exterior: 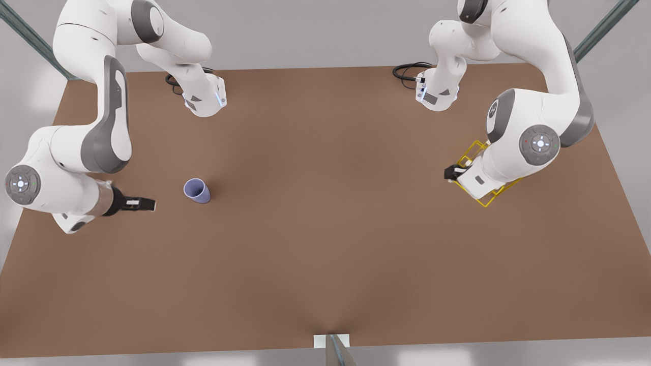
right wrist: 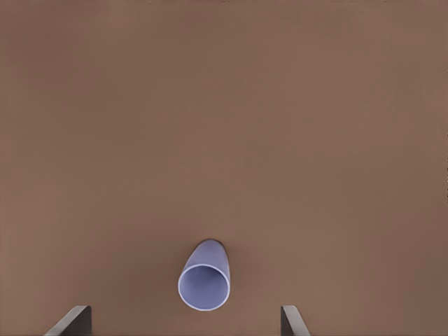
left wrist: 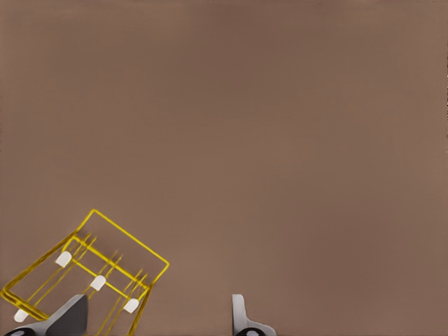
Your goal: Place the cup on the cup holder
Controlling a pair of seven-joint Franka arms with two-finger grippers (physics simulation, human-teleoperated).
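Lavender cup [exterior: 197,191] upright, rim wide; right gripper [exterior: 147,204] near, jaws spread; left gripper [exterior: 450,173] spread over yellow cup holder [exterior: 489,198].

You're looking at a simulated robot test cell, not a home or shop. Rendered look throughout: flat brown table [exterior: 325,229] with no grain, plain grey surround, soft uniform light. Two white Franka arms are bolted at the far edge of the table, each with a black cable [exterior: 407,71] coiled by its base. Grey metal frame struts [exterior: 605,28] cross the upper corners, and another strut with a white bracket [exterior: 331,341] sits at the near edge. Props are bare-bones: one plain lavender cup [exterior: 197,191] and a yellow wire cup holder [left wrist: 84,276]. There's no furniture or wall detail you'd expect in a lived-in room.
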